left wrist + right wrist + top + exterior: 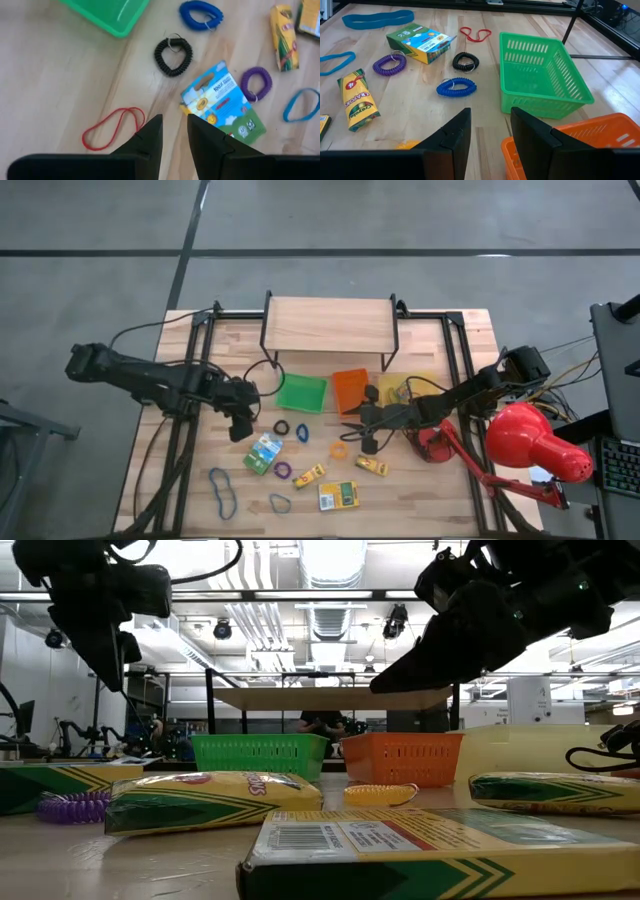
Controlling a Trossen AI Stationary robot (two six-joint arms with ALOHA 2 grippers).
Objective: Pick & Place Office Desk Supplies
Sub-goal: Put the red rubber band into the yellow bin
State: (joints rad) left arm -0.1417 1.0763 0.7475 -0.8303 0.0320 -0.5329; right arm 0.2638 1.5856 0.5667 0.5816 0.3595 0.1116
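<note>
Two grippers up, nothing held

Right gripper [352,429] hovers mid-counter, fingers apart, empty. Orange coil band [338,450] lies just beside it toward the front edge; right arm is nearer.

Left gripper [173,131], narrow gap, empty, hangs over the blue card pack [220,104].

Green tray [542,74] looks empty; orange tray [349,389] contents unclear.

The right gripper [486,131] hangs over the bench [420,107] with its fingers apart and nothing between them; beyond lie a blue coil [456,87], a black coil [465,62], a purple coil [389,64], a red band [475,34], a crayon box [421,42]; green tray [542,75] beside orange tray [600,142].
</note>
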